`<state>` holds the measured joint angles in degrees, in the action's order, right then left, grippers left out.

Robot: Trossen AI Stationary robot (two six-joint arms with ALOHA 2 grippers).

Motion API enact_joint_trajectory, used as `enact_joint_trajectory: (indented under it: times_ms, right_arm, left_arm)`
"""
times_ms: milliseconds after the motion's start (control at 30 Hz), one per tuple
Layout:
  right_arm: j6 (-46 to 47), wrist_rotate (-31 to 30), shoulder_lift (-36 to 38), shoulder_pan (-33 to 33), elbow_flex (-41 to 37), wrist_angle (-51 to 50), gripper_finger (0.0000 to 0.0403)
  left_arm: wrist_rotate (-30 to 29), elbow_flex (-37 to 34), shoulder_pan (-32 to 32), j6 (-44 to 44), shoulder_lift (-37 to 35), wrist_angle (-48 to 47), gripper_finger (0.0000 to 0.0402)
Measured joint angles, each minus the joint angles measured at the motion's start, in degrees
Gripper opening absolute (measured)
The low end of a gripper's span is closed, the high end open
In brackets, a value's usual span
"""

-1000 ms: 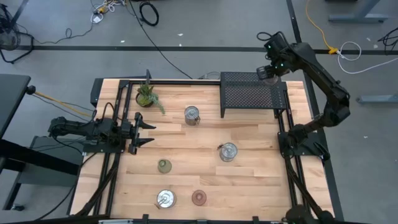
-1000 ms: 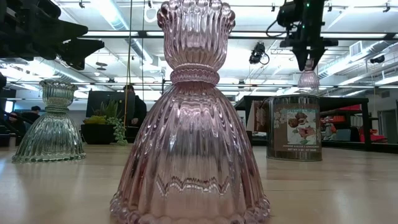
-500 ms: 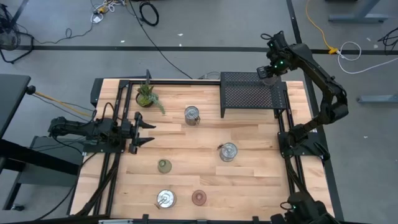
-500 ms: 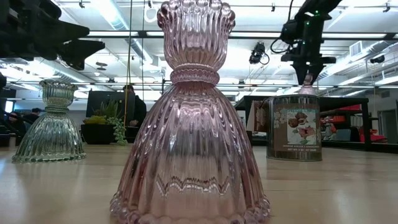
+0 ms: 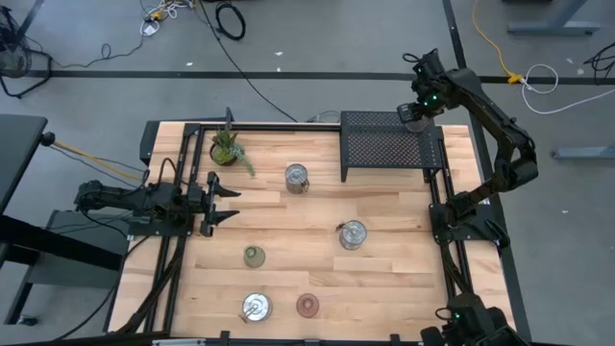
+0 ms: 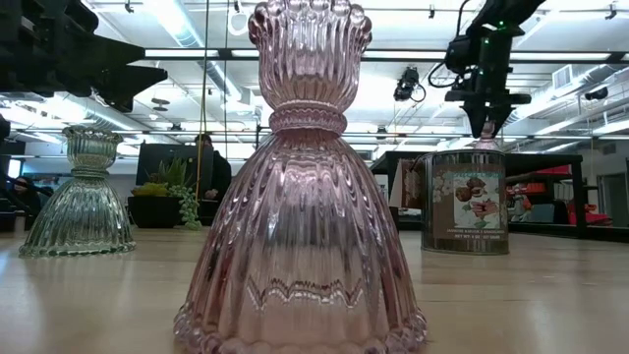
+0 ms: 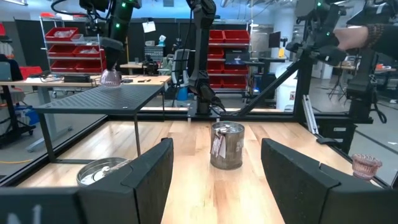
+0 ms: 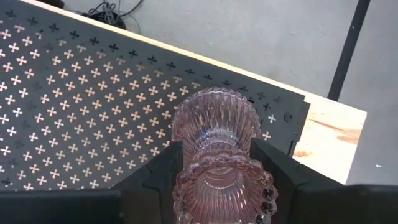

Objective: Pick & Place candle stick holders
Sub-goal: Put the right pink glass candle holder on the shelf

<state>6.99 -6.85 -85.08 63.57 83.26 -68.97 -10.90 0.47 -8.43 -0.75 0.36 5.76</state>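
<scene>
- My right gripper (image 5: pixel 413 112) hangs over the far right corner of the black perforated shelf (image 5: pixel 384 146), which stands at the table's far edge.
- Its two fingers (image 8: pixel 278 168) pinch a pink ribbed glass candle holder (image 8: pixel 219 149), one finger on each side of the glass, directly above the shelf's patterned top.
- From the left wrist camera the same pink holder (image 7: pixel 111 77) appears at the shelf's surface; whether it touches the shelf or sits just above it, I cannot tell.
- My left gripper (image 5: pixel 223 203) waits well to the left of the shelf, well above the wooden table (image 5: pixel 394 274), its fingers (image 7: pixel 298 171) spread wide apart and holding nothing.
- A silver can (image 5: pixel 297 178) stands just left of the shelf, on the near side of its front edge.
- Another silver can (image 5: pixel 353 234) stands nearer than the shelf, in front of it.
- An olive green holder (image 5: pixel 253 256), a third silver can (image 5: pixel 256 308) and a pinkish-brown holder (image 5: pixel 307 306) stand well apart from the shelf, toward the table's near edge.
- A small potted plant (image 5: pixel 227 147) sits left of the shelf, at the far left corner.
</scene>
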Motion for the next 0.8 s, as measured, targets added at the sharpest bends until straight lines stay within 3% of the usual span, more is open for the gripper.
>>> enact_joint_trajectory:
  times_ms: [467,667,800]
  right_arm:
    - [-2.1,-0.5,0.0,0.0,-0.6,-0.4,0.0160]
    - [-1.8,-0.7,0.0,0.0,-0.6,-0.1,0.0217]
    - [-1.6,-1.1,0.0,0.0,-0.6,-0.1,0.0221]
  left_arm:
    - [0.0,0.0,0.0,0.0,0.0,0.0,0.0245]
    - [0.0,0.0,0.0,0.0,0.0,0.0,0.0245]
    - [0.0,0.0,0.0,0.0,0.0,0.0,0.0245]
